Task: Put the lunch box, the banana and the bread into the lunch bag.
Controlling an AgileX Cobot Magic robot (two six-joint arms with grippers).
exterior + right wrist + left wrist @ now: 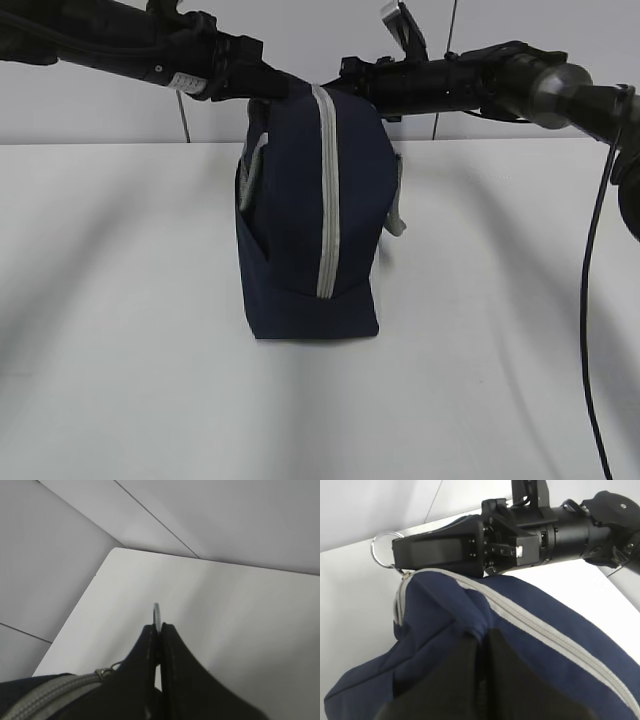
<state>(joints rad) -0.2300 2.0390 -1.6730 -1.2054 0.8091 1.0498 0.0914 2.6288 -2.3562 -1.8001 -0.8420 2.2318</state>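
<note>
Metal shows between the right hand's (159, 630) closed fingers: the zipper's pull ring (156, 614), pinched at the bag's (300, 230) far end. Opposite it, the left hand (482, 640) is clamped on a fold of the navy fabric beside the grey zipper (540, 630), which runs shut along the top. Box, banana and bread are nowhere in view, probably already inside. This looks like the closing step; next, both hands should let go and lift clear of the table (120, 330).
</note>
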